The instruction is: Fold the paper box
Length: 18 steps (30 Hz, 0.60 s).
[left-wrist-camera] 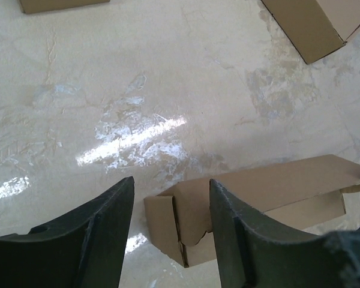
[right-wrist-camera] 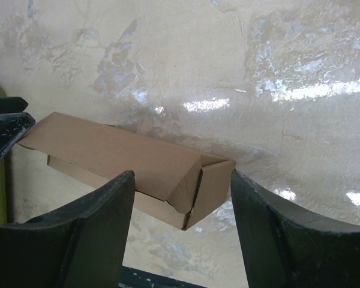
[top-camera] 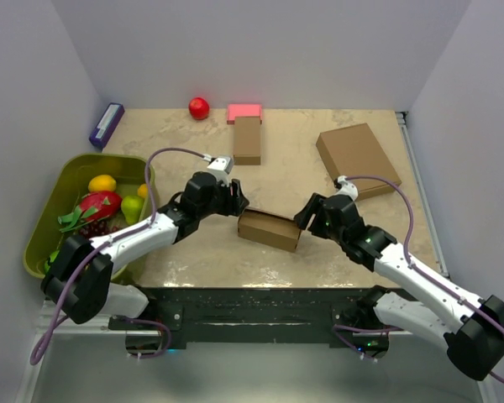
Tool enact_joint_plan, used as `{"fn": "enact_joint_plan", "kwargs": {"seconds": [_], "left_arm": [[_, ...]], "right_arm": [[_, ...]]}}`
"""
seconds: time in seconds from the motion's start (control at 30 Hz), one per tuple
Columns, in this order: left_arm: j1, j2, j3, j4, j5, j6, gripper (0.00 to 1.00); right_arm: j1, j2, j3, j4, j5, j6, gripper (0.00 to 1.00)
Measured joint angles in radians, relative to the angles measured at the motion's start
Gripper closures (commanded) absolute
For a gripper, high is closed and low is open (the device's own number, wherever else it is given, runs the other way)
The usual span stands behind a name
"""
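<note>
Fingers of the left gripper [top-camera: 238, 202] stand apart, straddling the end of the paper box [top-camera: 270, 229] that points to the frame's left. The right gripper [top-camera: 303, 220], also spread, brackets the opposite end. The box lies low on the table [top-camera: 319, 180], just below centre of the top view.

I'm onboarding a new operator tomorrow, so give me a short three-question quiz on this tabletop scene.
1. True or false: the paper box lies inside the green bin.
2. Which item sits nearest the red sphere? A) pink block B) mug C) scissors
3. How many other brown boxes are on the table?
Key: 1 false, it lies on the table; 2 A; 3 two, a narrow box and a large flat box.
</note>
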Motion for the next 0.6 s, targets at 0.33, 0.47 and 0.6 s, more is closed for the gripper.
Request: {"fn": "enact_joint_plan", "kwargs": {"seconds": [0.33, 0.47, 0.6], "left_arm": [[0.0, -0.031, -0.077, 0.084, 0.003, -0.042, 0.45], [0.0, -0.032, -0.11, 0.099, 0.003, -0.054, 0.46], [0.0, -0.043, -0.146, 0.126, 0.006, -0.071, 0.47]], "right_arm": [[0.025, -0.009, -0.033, 0.032, 0.003, 0.022, 0.42], [0.041, -0.011, -0.048, 0.034, 0.007, 0.035, 0.42], [0.049, -0.025, -0.068, 0.039, 0.009, 0.046, 0.43]]}}
